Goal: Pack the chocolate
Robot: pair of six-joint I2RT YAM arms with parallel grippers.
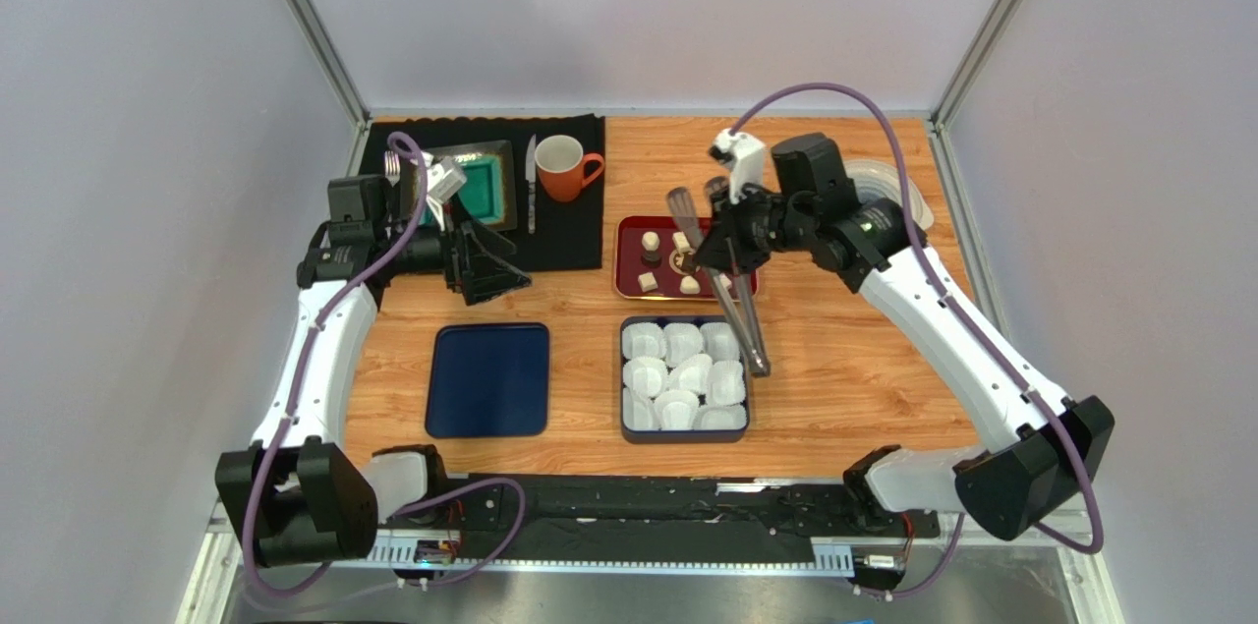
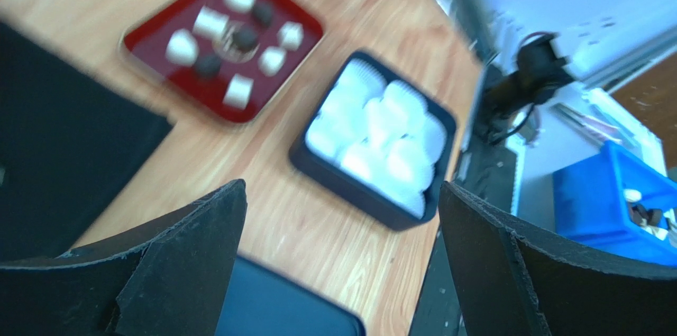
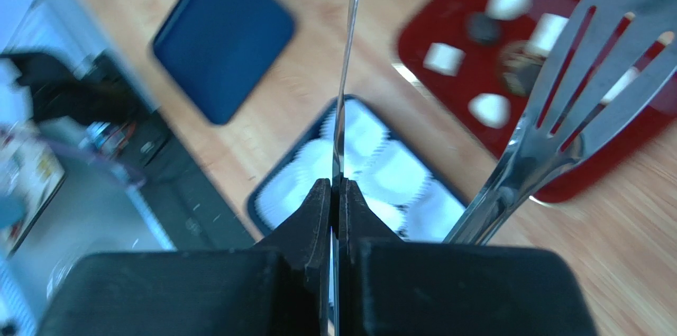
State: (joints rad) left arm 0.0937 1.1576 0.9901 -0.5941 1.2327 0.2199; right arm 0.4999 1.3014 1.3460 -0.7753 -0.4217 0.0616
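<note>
Right gripper [image 1: 727, 244] [image 3: 334, 193]: jaws pressed together, pinching one thin leaf of the tongs [image 1: 743, 315], which shows edge-on from the wrist. The other leaf, the slotted leaf [image 3: 588, 74], stands free to the side, so the tongs look sprung apart.

Chocolate [image 1: 645, 281] [image 2: 210, 22] [image 3: 443, 58]: dark and white pieces loose on the red tray [image 1: 626, 234] [image 2: 135, 38] [image 3: 413, 34]. None are in the box of paper cups [image 1: 622, 381] [image 2: 350, 185] yet.

Key relation, seen from above: the tray's right half sits under the right gripper, with the tong tips over about the middle of the tray's far edge. The tongs' long axis runs roughly 11 to 5 o'clock, hinge end over the box's right edge. The box lies at 6 o'clock from the tray, near but apart. From the right wrist, the chocolate lies at about 1 o'clock of the jaws, under the slotted leaf.

Left gripper [image 1: 470, 259] [image 2: 342, 272]: jaws spread wide, holding nothing, at the black mat's [image 1: 569, 244] near edge, well apart from the tray at its 3 o'clock. The right arm is clearly nearer. Judgement: with only one leaf gripped, the tongs probably can't squeeze a piece.
</note>
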